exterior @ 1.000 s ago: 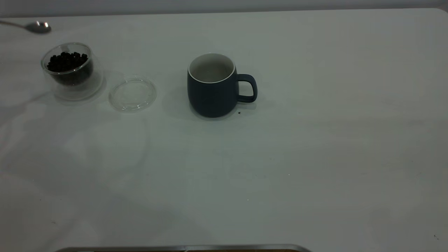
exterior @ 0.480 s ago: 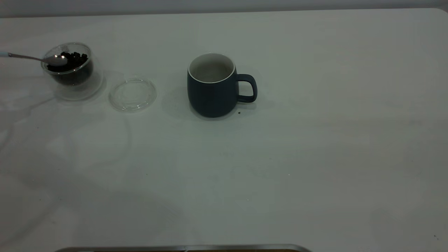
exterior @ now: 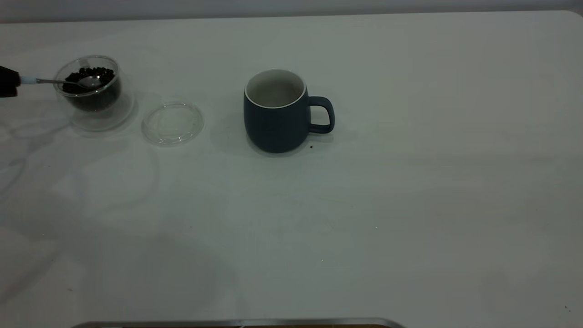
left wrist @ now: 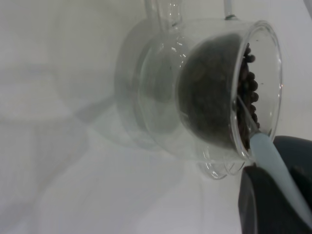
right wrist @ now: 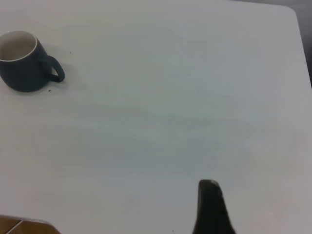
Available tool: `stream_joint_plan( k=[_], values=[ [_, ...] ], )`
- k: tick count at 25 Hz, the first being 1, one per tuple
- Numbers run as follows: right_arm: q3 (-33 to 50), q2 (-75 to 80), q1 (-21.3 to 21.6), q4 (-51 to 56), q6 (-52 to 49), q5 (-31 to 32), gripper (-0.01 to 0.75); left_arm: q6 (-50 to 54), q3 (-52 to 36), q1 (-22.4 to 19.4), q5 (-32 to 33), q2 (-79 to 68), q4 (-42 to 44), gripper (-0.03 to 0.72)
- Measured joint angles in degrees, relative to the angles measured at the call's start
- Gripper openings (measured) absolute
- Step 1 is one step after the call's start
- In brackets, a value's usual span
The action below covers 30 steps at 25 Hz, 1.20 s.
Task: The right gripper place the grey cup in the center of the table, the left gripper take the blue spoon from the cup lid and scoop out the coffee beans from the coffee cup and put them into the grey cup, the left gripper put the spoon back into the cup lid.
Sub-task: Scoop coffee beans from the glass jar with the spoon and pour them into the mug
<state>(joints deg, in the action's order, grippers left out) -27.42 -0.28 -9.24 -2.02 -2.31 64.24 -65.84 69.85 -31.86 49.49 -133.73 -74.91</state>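
Blue spoon (exterior: 59, 81) clamped in our left jaws (exterior: 9, 82) runs lengthwise straight ahead into the beans (exterior: 89, 75), mug (exterior: 275, 111) farther beyond; right jaws' state unclear.

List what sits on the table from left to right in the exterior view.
left gripper at the left edge, holding the blue spoon → coffee cup with the coffee beans → cup lid → grey cup. The spoon's bowl overlaps the coffee cup.
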Motion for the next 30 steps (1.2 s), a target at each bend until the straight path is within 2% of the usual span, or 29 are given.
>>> stream_joint_plan(
  k=[30],
  values=[
    [0.0, 0.0, 0.0, 0.0, 0.0, 0.0, 0.532, -0.4, 0.4, 0.1, 3.9, -3.4, -0.9, 0.133]
  ],
)
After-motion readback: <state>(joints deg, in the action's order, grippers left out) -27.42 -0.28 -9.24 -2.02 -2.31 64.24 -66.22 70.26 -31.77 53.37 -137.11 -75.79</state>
